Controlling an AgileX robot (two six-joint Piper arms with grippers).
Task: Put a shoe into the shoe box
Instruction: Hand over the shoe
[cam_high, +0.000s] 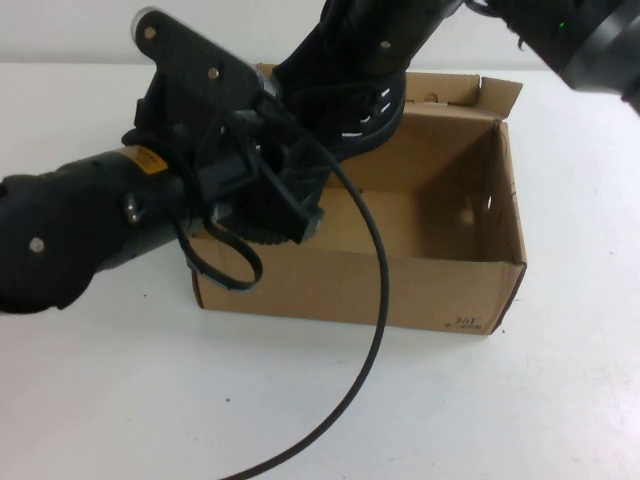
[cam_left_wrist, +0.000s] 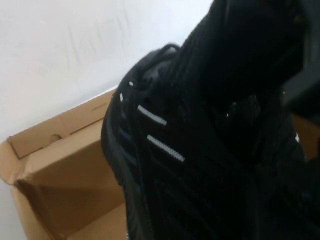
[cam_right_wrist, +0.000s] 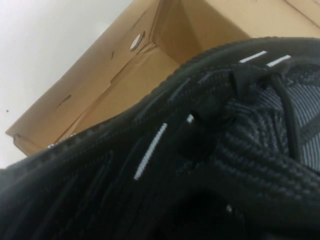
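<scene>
The shoe hangs in the air over the far-left part of the box, its ridged sole turned toward the camera and its side dashes showing. It is not yet inside; the box floor below looks bare. The box sits open on the white counter, flaps up along its rim.

The right arm reaches in from the far right, and its hand is closed on the upper part of the shoe, carrying it. The left hand is at the shoe's near-left side, over the box's left wall; its wrist camera is filled by black knit, and its fingers are pinching the shoe. A black cable trails from the left arm across the box front.

The step in hand appears to be the passing of the shoe from the right hand to the left. The next move calls for the right hand to let go and back off, leaving the shoe in the left hand.
</scene>
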